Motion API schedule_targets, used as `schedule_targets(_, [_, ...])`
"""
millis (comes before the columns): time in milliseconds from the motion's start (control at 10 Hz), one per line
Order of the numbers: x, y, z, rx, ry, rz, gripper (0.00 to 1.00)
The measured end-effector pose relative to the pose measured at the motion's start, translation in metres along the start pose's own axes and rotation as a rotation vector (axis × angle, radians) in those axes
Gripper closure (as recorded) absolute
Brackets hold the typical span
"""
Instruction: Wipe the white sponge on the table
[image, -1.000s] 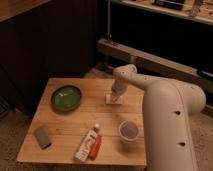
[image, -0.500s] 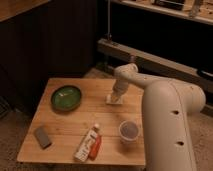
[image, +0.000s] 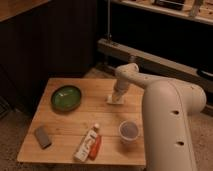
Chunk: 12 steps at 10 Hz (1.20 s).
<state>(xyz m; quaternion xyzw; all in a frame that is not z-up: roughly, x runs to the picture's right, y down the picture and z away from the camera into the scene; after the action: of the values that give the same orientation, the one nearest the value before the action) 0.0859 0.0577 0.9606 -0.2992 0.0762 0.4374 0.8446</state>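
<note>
The white sponge lies flat on the wooden plank table, near its far right edge. My gripper points straight down onto the sponge and closes its fingers on it. The white arm runs from the gripper up and back to the big white body at the right. Part of the sponge is hidden under the gripper.
A green bowl sits at the far left of the table. A grey block lies at the front left. A white tube-like bottle with an orange item beside it lies at the front middle. A clear cup stands at the front right. Dark shelving stands behind.
The gripper and sponge have shifted slightly on the table's far right part; the other objects have not moved.
</note>
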Motion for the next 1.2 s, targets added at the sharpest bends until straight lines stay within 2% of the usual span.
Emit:
schedule_targets(200, [0.002,-0.004,-0.001,0.006,0.005,0.015,1.0])
schedule_targets(300, [0.009,-0.016,-0.002,0.02,0.018,0.058,1.0])
schedule_targets(700, [0.06,-0.053,-0.022,0.053,0.037,0.163,1.0])
schedule_targets(1000, [0.069,-0.049,-0.034,0.051,0.043,0.176,1.0])
schedule_targets(1200, [0.082,-0.042,-0.029,0.035,0.061,0.18,1.0])
